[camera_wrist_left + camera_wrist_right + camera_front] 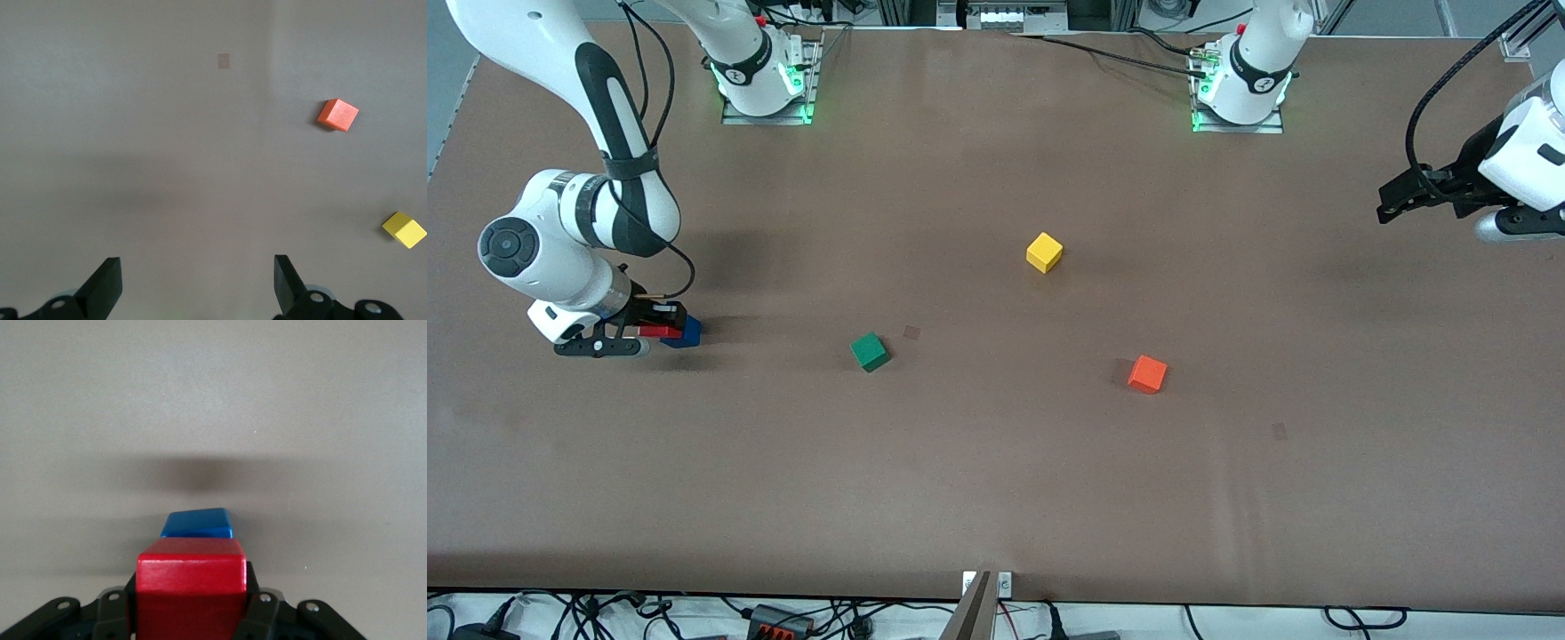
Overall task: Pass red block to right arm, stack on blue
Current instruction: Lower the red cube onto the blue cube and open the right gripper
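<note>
Handover looks done: right gripper (660, 332) is clamped on the red block (191, 583), low over the blue block (198, 524) near the surface's edge at the right arm's end. Red sits partly above blue, offset toward the gripper; can't tell if they touch. Left to do: align, set down, release. Right arm is folded low, wrist pointing nearly straight down above the surface. Left gripper (193, 287) is wide, empty, parked high over the left arm's end, waiting. Orange block (1147, 373), yellow block (1044, 252) and green block (869, 351) sit mid-surface.
</note>
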Robot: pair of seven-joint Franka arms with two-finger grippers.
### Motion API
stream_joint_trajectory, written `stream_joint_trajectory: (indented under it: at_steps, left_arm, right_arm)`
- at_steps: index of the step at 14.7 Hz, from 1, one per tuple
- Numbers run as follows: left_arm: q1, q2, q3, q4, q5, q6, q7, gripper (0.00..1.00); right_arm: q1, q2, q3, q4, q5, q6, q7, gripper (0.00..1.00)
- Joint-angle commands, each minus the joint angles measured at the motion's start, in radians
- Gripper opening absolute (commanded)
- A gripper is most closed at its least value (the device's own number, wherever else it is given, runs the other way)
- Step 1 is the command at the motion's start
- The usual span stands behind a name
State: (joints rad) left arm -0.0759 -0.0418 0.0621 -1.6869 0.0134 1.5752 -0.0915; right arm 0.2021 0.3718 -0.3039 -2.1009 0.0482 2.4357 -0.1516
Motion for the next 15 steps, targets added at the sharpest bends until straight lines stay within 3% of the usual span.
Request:
stream_joint_trajectory:
  at_steps: [1, 15]
  left_arm:
    - [0.001, 0.022, -0.002, 0.042, 0.028, -0.024, 0.019, 1.00]
    - [-0.002, 0.023, -0.008, 0.046, 0.028, -0.026, 0.012, 1.00]
  right_arm:
    - [-0.013, -0.005, 0.009, -0.016, -0.018, 0.028, 0.021, 0.00]
    - [-0.013, -0.016, 0.012, -0.017, 0.007, -0.014, 0.023, 0.00]
